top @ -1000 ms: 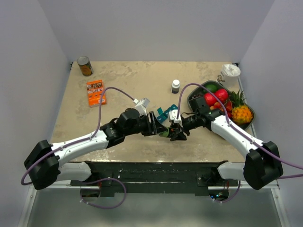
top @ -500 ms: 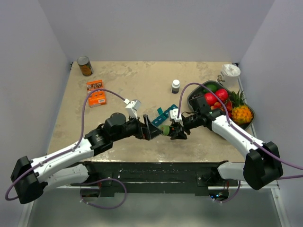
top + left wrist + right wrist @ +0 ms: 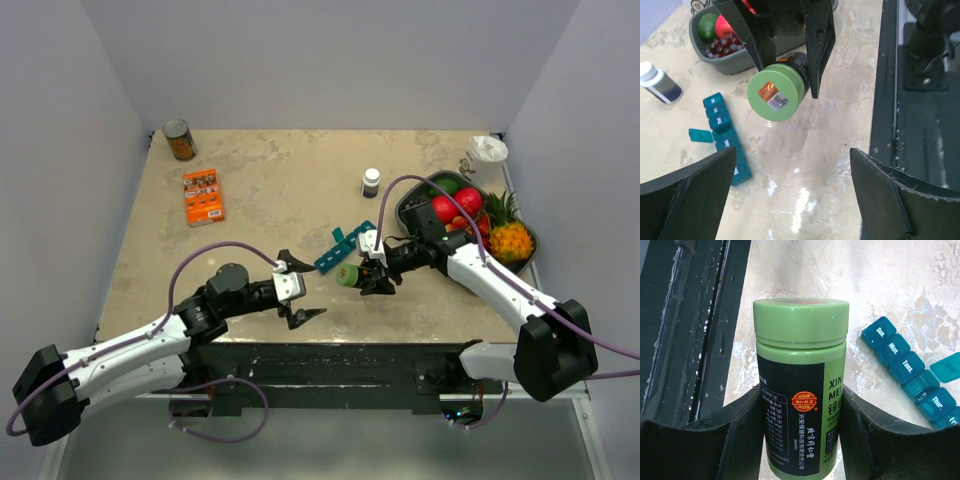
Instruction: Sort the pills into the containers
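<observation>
A green pill bottle with a black label lies sideways above the table, its green cap on, pointing left. My right gripper is shut on its body; the right wrist view shows the bottle clamped between both fingers of that gripper. The teal strip of containers lies on the table just behind the bottle, one lid standing open. The strip also shows in the left wrist view. My left gripper is open and empty, to the left of the bottle cap and apart from it.
A small dark bottle with a white cap stands behind the strip. A grey fruit tray sits at the right, a white cup behind it. An orange box and a brown tin can are far left.
My left arm has drawn back to the near left, away from the bottle cap, with its gripper now wide open. My right gripper has kept the bottle in place.
</observation>
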Action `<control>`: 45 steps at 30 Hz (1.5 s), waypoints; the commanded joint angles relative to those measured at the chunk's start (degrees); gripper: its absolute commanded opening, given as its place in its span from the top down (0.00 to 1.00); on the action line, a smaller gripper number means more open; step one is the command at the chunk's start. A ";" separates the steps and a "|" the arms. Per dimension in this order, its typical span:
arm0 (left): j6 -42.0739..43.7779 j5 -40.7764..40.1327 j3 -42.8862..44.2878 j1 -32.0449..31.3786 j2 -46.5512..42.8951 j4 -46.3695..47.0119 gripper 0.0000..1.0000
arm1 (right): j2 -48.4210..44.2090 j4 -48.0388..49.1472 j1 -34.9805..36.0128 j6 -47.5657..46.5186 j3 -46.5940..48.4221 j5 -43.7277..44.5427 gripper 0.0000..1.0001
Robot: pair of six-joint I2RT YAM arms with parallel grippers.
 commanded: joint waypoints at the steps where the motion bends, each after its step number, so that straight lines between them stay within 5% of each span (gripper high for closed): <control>1: 11.81 3.92 2.88 0.09 7.54 10.44 0.01 | -1.49 0.68 -0.17 -1.34 0.23 -2.67 1.00; 14: 9.97 8.05 5.53 0.00 17.59 18.35 0.03 | -1.58 0.33 -0.25 -2.22 0.23 -3.02 1.00; 24: 9.35 8.23 12.20 0.09 24.35 16.51 0.15 | -1.76 0.15 -0.25 -2.30 0.23 -3.20 1.00; 27: 8.83 8.84 14.32 0.09 26.20 13.61 0.30 | -1.76 0.15 -0.17 -2.39 0.23 -3.11 1.00; 29: 7.69 9.19 14.94 0.09 27.08 12.29 0.55 | -1.67 0.15 -0.25 -2.39 0.23 -3.20 1.00; 30: 5.68 8.84 15.12 0.09 27.17 12.20 0.87 | -1.76 0.15 -0.25 -2.39 0.23 -3.20 1.00; 31: 3.49 8.15 15.20 0.09 27.09 12.28 1.00 | -1.76 0.24 -0.17 -2.31 0.23 -3.11 1.00; 36: -22.46 0.42 16.08 0.44 27.96 10.28 1.00 | -1.76 1.21 -0.17 -1.08 0.14 -2.05 1.00; 38: -32.34 -1.53 18.62 0.88 29.19 1.86 1.00 | -1.67 2.08 -0.17 -0.11 -0.04 -1.35 1.00; 41: -54.91 -2.04 19.62 0.97 30.43 -2.48 1.00 | -1.58 3.05 -0.25 0.94 -0.12 -0.74 1.00; 42: -71.60 -2.49 17.95 0.71 29.03 -2.39 1.00 | -1.49 3.14 -0.25 1.03 -0.21 -0.73 1.00; 45: -86.75 -3.45 15.29 -2.10 26.40 2.62 1.00 | -1.32 3.41 -0.17 1.21 -0.21 -0.82 1.00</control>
